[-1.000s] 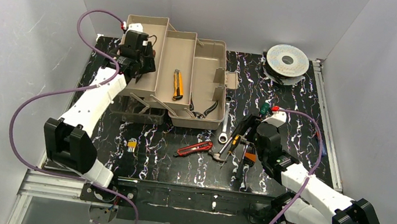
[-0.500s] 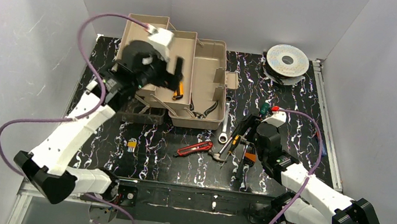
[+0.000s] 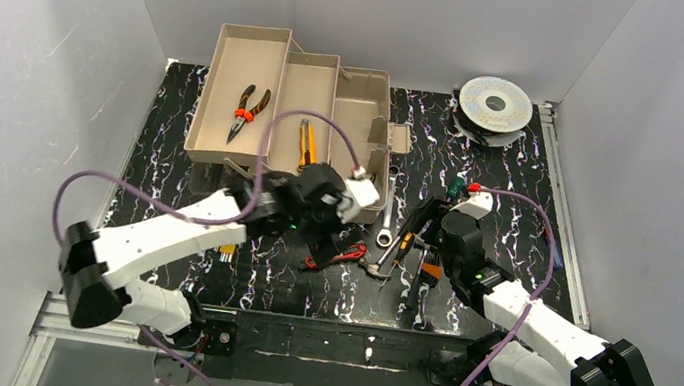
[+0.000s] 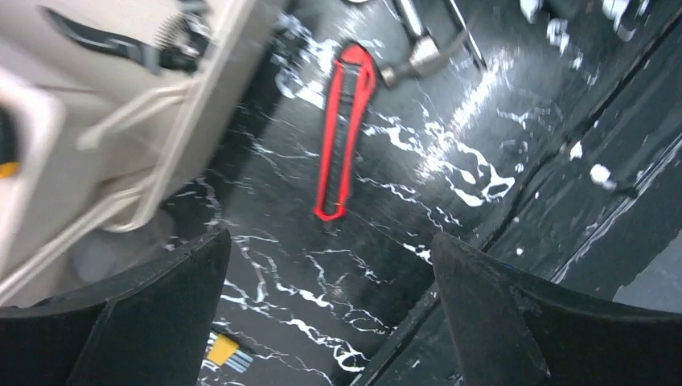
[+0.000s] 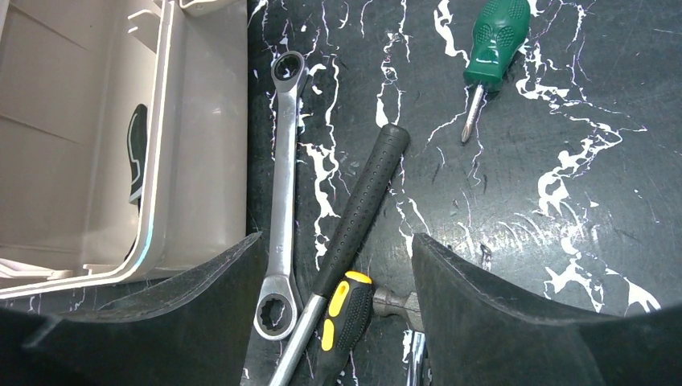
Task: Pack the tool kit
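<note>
Black marbled table [image 3: 539, 201] bears the open beige toolbox [image 3: 353, 119] at its far left. The left arm stretches low toward the middle, left gripper [image 4: 328, 265] spread wide over the red utility knife [image 4: 338, 133]. The right gripper [image 5: 336, 241] stands wide above the hammer's black grip [image 5: 363, 197].

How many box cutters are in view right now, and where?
2. The yellow knife lies in the toolbox's middle tray; the red knife lies on the table below the left gripper. Others may be hidden.
</note>
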You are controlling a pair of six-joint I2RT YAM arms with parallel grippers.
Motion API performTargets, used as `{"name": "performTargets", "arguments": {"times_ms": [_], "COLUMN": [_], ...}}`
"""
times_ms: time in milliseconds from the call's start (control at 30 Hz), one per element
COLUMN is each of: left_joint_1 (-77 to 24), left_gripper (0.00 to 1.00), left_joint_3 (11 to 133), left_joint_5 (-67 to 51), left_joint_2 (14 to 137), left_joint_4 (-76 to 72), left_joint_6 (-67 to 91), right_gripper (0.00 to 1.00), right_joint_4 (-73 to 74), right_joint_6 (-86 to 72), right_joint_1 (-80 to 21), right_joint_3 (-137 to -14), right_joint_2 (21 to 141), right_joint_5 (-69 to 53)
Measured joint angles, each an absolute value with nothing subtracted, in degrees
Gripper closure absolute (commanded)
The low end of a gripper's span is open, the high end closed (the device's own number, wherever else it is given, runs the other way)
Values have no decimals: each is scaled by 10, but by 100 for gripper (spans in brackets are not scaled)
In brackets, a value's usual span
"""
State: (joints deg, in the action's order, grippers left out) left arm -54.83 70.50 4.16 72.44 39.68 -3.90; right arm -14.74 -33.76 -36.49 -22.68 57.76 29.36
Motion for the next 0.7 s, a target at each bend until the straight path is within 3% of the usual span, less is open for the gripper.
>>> {"name": "performTargets", "arguments": {"times_ms": [400,600,700], "left_joint_1": [-583,-583,-583], "left_gripper": [13,22,31], "left_joint_3": [626,625,625], "left_joint_5": [43,44,48], "left_joint_2": [901,971,990], "left_joint_4": [309,269,256], "left_joint_6": [-13,-8,-7], "right_gripper": [26,26,26], "right_joint_4": [-148,-148,-148], "right_joint_6": [-342,-343,-343], "right_joint_1": [-365,-365,-365], "right_joint_3": [-227,-227,-227], "right_joint_2": [576,576,576], "right_joint_5": [292,292,292]}}
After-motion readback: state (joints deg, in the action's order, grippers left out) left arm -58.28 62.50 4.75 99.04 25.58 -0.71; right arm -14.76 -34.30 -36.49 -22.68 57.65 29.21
